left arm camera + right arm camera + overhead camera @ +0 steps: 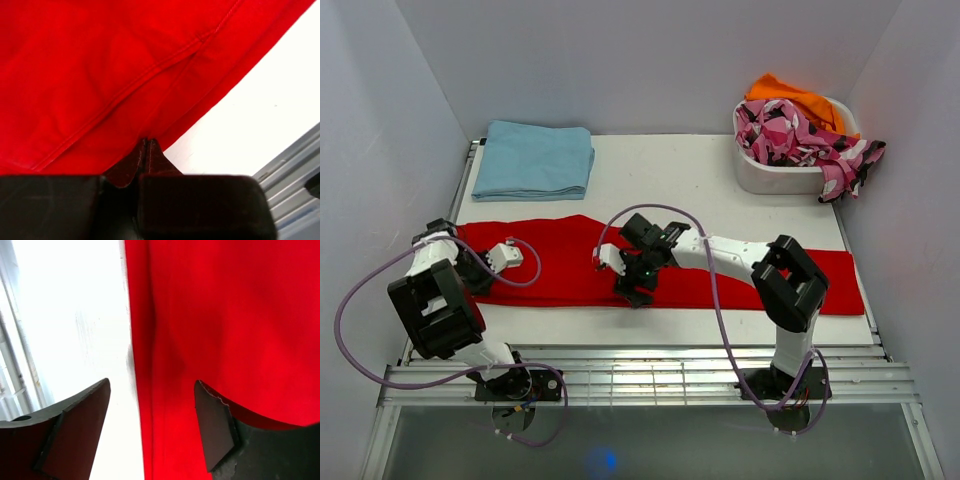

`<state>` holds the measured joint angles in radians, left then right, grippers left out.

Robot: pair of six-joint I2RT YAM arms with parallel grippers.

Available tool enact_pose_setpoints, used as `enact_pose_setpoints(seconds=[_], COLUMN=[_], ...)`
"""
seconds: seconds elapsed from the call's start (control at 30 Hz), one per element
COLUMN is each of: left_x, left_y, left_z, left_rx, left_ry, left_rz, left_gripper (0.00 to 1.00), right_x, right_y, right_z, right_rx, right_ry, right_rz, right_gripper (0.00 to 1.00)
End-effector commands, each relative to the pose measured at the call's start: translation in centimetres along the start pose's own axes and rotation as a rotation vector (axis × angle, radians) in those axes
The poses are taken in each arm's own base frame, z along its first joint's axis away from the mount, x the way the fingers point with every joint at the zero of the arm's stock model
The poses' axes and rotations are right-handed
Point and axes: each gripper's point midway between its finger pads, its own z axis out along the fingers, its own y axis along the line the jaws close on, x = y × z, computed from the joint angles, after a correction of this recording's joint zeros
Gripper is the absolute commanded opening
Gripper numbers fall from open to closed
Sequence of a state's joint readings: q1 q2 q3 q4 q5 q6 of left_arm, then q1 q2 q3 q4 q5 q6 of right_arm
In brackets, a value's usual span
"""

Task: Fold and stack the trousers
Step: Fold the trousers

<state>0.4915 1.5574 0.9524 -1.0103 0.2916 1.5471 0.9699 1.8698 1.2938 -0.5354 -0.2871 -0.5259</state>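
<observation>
The red trousers (pixel 740 275) lie as one long strip across the white table, from the left edge to the right. My left gripper (pixel 480 278) is at their left end. In the left wrist view its fingertips (pixel 146 143) are pressed together right at the near hem of the trousers (pixel 100 75), pinching that edge. My right gripper (pixel 635 293) is low over the middle of the strip at its near edge. It (pixel 150 390) stands open, with one finger (pixel 75 425) over bare table and the other over the red cloth (pixel 240 315), nothing held.
A folded light blue garment (pixel 535 160) lies at the back left. A white basket (pixel 760 178) at the back right holds a pink-black-white patterned garment (pixel 800 135) and orange cloth (pixel 790 95). A metal rail (pixel 640 365) runs along the near edge; walls close three sides.
</observation>
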Motion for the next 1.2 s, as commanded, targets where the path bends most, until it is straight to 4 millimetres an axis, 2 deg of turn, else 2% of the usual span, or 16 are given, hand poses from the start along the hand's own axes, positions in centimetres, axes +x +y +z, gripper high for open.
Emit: enact_pose_setpoints(seconds=[0.0,0.03,0.1,0.13,0.27,0.33,0.37,0.47,0.5,0.57,0.7,0.83,0.93,1.03,1.13,1.17], left_x=[0.8,0.3,-0.4,-2.0,-8.1,-10.9,-13.4,-17.6,-20.0,-23.4,-26.2,-26.9,-26.0,-25.3,-24.9,-24.7], left_y=[2.8,4.0,4.2,5.4,6.4,7.3,7.6,8.6,7.9,9.1,11.3,12.0,10.1,7.2,4.8,4.1], left_z=[-1.9,-3.1,-4.5,-6.6,-12.2,-13.5,-13.4,-11.9,-10.7,-9.9,-5.4,-1.0,2.1,2.9,1.5,0.9], left_rx=[-0.121,-0.152,-0.150,-0.195,-0.251,-0.277,-0.257,-0.239,-0.191,-0.207,-0.132,-0.003,0.111,0.198,0.171,0.141], left_ry=[0.029,0.009,-0.021,-0.080,-0.337,-0.431,-0.495,-0.555,-0.575,-0.619,-0.585,-0.571,-0.516,-0.519,-0.567,-0.584], left_rz=[0.079,0.067,0.013,-0.009,-0.101,-0.149,-0.201,-0.215,-0.247,-0.234,-0.261,-0.260,-0.258,-0.190,-0.088,-0.057], left_gripper=[0.13,0.18,0.36,0.42,0.72,0.77,0.77,0.77,0.77,0.77,0.77,0.70,0.62,0.32,0.03,0.00], right_x=[-2.8,-2.8,-0.4,0.5,6.3,7.8,8.3,7.6,6.4,5.3,1.7,-2.6,-5.7,-7.1,-9.0,-9.8], right_y=[-1.1,-1.5,-3.5,-4.0,-6.2,-6.4,-6.8,-8.3,-9.3,-10.3,-12.3,-15.2,-17.2,-18.0,-18.8,-19.2], right_z=[-6.2,-7.4,-9.3,-10.1,-11.0,-10.3,-10.2,-9.8,-10.3,-9.9,-9.6,-9.3,-9.6,-7.8,-6.7,-6.7], right_rx=[-0.011,-0.012,0.017,0.028,0.088,0.089,0.098,0.114,0.121,0.101,0.062,0.051,0.069,0.041,0.034,0.044], right_ry=[-0.126,-0.152,-0.149,-0.157,-0.101,-0.080,-0.081,-0.119,-0.154,-0.175,-0.244,-0.356,-0.420,-0.432,-0.489,-0.519], right_rz=[0.076,0.095,0.192,0.220,0.365,0.423,0.447,0.476,0.462,0.469,0.437,0.418,0.381,0.361,0.355,0.341], right_gripper=[0.74,0.74,0.74,0.73,0.68,0.65,0.64,0.62,0.62,0.62,0.57,0.52,0.51,0.53,0.53,0.53])
